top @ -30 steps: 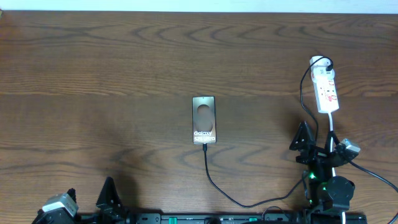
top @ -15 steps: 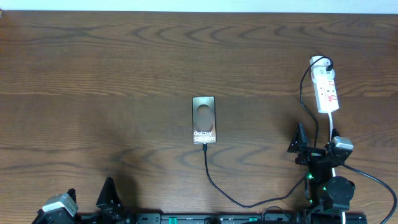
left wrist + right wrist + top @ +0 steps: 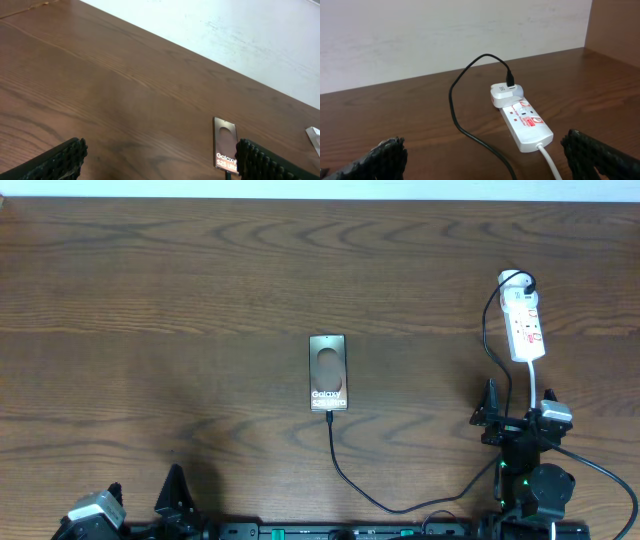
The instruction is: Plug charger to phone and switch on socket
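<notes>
Hovering with jaws spread wide and empty, our right gripper (image 3: 484,147) faces the socket (image 3: 527,124), which lies near it by the table's right edge. Our left gripper (image 3: 160,162), likewise spread, hangs well apart at the front-left. The charger (image 3: 330,435) looks already seated in the bottom edge of the phone (image 3: 328,372) at mid-table, so we judge the switch comes next. We should press one fingertip squarely on the right rocker, clear of the thick white cord (image 3: 547,159). The strip is hard, glossy white plastic, the cable thin and limp, the phone a shiny slab, and the table (image 3: 150,300) grained wood.
</notes>
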Robot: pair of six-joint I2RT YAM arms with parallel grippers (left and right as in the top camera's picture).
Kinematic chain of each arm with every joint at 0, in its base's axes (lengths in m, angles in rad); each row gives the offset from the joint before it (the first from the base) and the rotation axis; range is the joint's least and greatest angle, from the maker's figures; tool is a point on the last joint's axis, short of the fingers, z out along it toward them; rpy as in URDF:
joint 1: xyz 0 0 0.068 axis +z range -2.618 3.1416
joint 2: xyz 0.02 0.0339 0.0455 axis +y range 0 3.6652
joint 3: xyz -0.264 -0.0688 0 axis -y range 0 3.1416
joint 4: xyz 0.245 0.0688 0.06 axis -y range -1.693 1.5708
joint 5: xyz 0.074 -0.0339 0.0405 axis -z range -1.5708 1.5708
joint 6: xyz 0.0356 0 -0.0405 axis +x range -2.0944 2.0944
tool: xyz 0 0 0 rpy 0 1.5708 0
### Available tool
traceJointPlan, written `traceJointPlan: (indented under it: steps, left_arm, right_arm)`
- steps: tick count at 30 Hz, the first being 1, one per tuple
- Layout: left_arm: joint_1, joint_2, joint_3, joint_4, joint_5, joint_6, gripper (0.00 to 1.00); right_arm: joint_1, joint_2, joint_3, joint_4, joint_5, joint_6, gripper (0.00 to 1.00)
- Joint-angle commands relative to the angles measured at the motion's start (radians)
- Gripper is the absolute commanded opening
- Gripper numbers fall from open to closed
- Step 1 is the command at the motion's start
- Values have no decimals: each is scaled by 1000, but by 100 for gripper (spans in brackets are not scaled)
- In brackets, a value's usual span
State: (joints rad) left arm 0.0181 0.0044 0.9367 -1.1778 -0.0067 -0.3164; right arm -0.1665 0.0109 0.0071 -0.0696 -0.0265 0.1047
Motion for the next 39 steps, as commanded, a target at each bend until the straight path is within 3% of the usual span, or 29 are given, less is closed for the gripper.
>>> traceJointPlan:
  steps: [1, 8, 16, 39]
  left_arm:
    - [2, 2, 8, 3, -9, 5, 97]
    - [2, 2, 8, 3, -9, 5, 97]
    - [2, 2, 8, 3, -9, 5, 97]
    - [2, 2, 8, 3, -9, 5, 97]
  right_arm:
    - [-10, -6, -2, -4, -2, -17, 99]
    - [-6, -6, -2, -5, 1, -20, 99]
    - [66, -6, -2, -5, 1, -170, 99]
    - [97, -5, -2, -5, 1, -173, 99]
